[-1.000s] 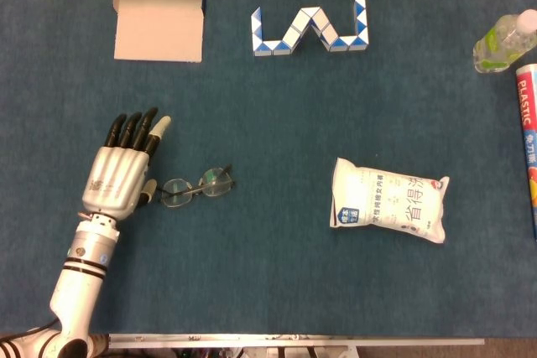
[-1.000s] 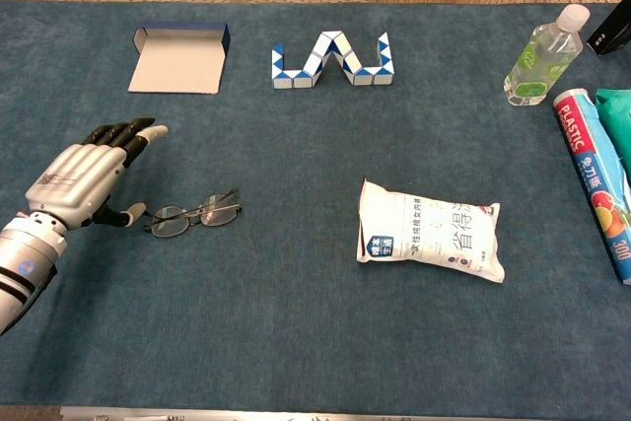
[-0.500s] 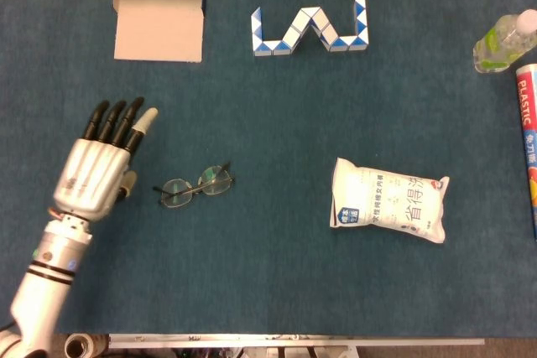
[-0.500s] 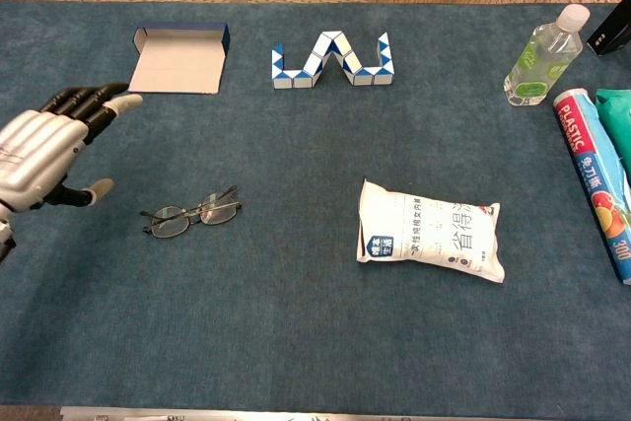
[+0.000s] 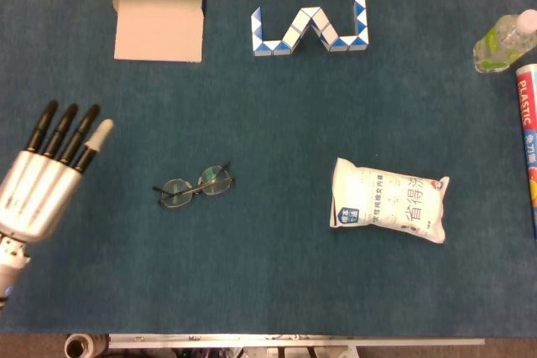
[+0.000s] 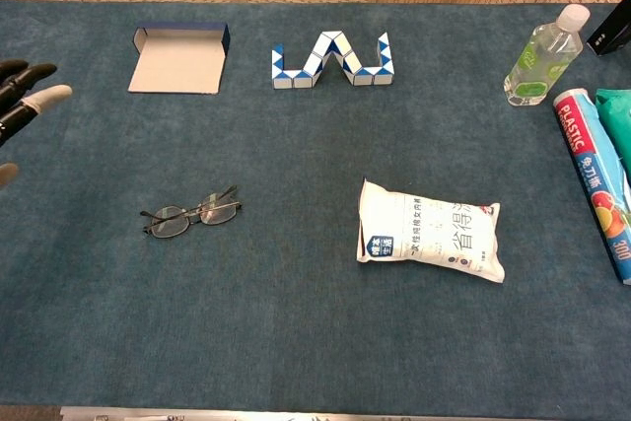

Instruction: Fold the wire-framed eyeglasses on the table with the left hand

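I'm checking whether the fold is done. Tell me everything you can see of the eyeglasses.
The eyeglasses are thin, dark and wire-framed with clear oval lenses. They lie on the blue table, left of centre, slightly slanted. The temples appear folded in behind the lenses, one tip poking out at the upper right. Nothing touches them but the table; the left hand is open and well clear, off to the left.

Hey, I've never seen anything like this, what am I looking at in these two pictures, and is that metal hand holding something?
Both pictures come from a robot's own cameras: the head view looks straight down, the chest view looks across the table. The silver left hand is at the left edge, fingers straight, holding nothing. On the blue cloth lie wire-framed eyeglasses, an open box, a blue-and-white twist puzzle, a white packet, a bottle and a plastic-wrap roll. The right hand is not shown.
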